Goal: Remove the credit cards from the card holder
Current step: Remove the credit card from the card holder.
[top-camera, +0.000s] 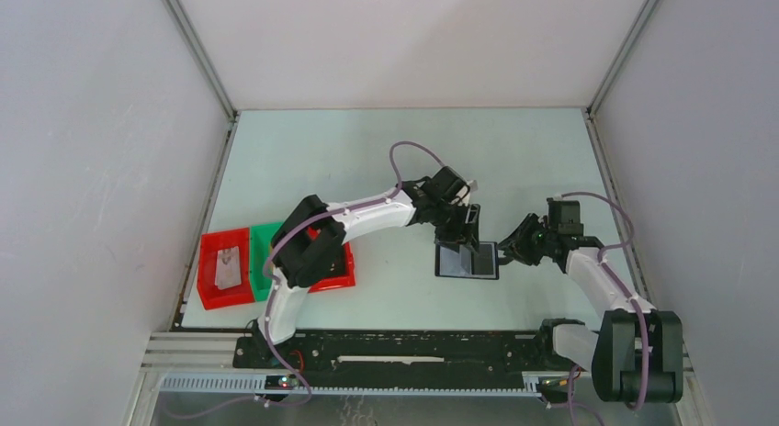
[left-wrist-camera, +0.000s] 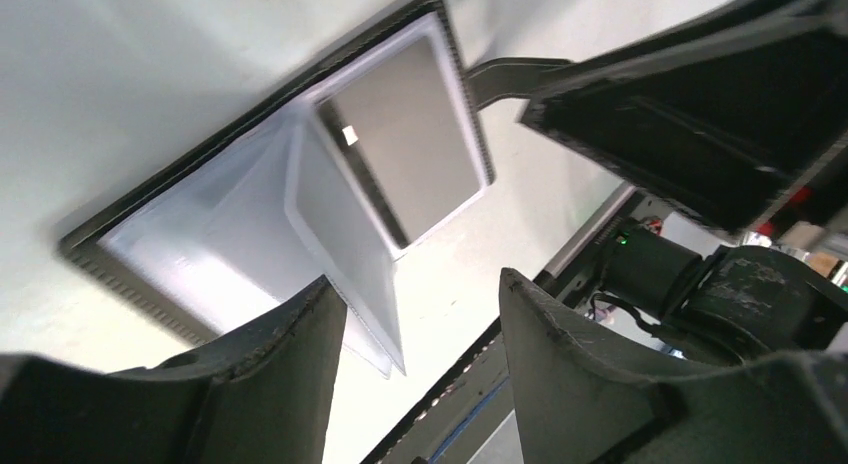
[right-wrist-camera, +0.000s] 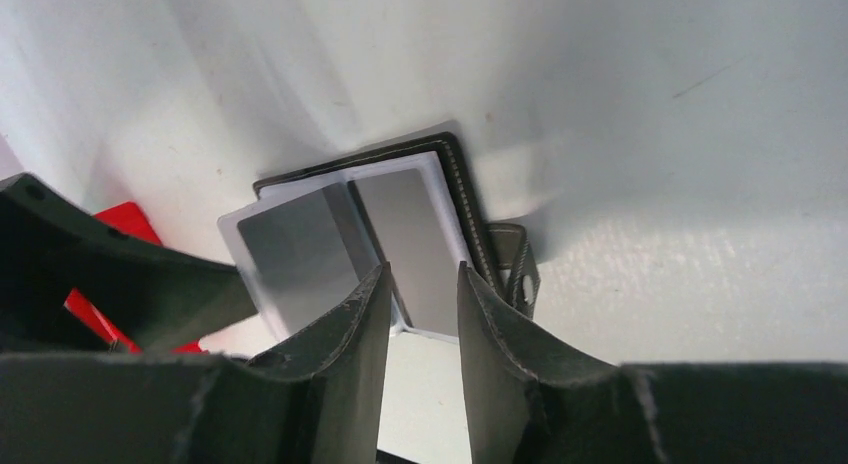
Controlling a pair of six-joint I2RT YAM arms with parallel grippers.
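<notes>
- The holder [top-camera: 464, 264] lies open and flat on the desk [top-camera: 386, 151], between the two arms, inner side up.
- A grey card [left-wrist-camera: 410, 134] sits in the pocket on the side with the strap [right-wrist-camera: 515, 269]. In the right wrist view the other panel also looks grey, but I cannot tell whether that is a second card.
- A clear sleeve [left-wrist-camera: 340, 224] stands up from the fold like a page.
- The left gripper [left-wrist-camera: 415, 284] hangs over the holder with its jaws wide apart. The sleeve's edge rises near one finger, and nothing looks held.
- The right gripper [right-wrist-camera: 422, 274] is at the holder's right edge, by the strap, jaws a narrow gap apart. The pocket's edge lies at the mouth of that gap and does not look clamped.
- Handling, as I judge it:
  - The card is light, thin, stiff and slick, so it will probably slide out if pinched on an exposed edge and drawn along the pocket.
  - The holder is soft and light and would likely drag along with the card, so it wants pinning on the far panel.
  - The sleeve is flimsy and glossy, so a pinch there may slip or take plastic alone.
</notes>
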